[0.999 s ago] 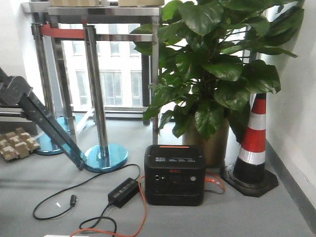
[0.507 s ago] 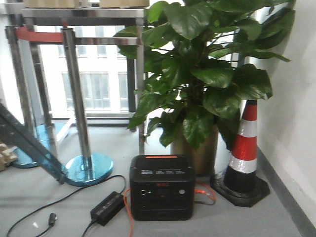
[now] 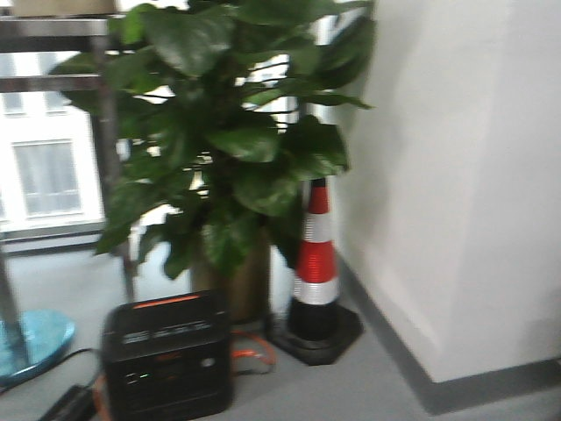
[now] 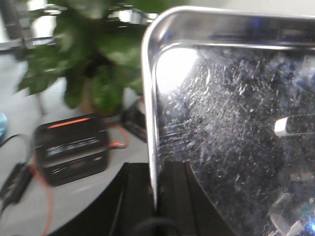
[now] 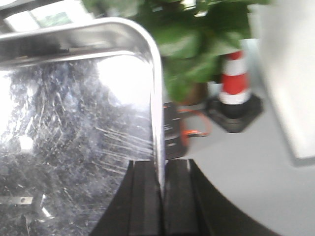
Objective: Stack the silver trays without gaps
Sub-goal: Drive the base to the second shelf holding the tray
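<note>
A scratched, mirror-shiny silver tray (image 4: 231,123) fills the right of the left wrist view, held up above the floor. My left gripper (image 4: 155,196) is shut on its left rim, one black finger on each side of the thin edge. The right wrist view shows the same tray (image 5: 74,132) from its other side. There my right gripper (image 5: 161,191) is shut on the right rim. Neither the tray nor the grippers appear in the front-facing view.
A big leafy potted plant (image 3: 219,149) stands ahead. A black power station (image 3: 166,355) with orange cable sits on the grey floor, and a red-and-white traffic cone (image 3: 316,263) beside it. A white wall (image 3: 456,175) juts out at the right. A blue stanchion base (image 3: 31,342) lies left.
The front view has swung to the right: plant, power station and cone slid left, the stanchions mostly left the frame, and the white wall corner came into view.
</note>
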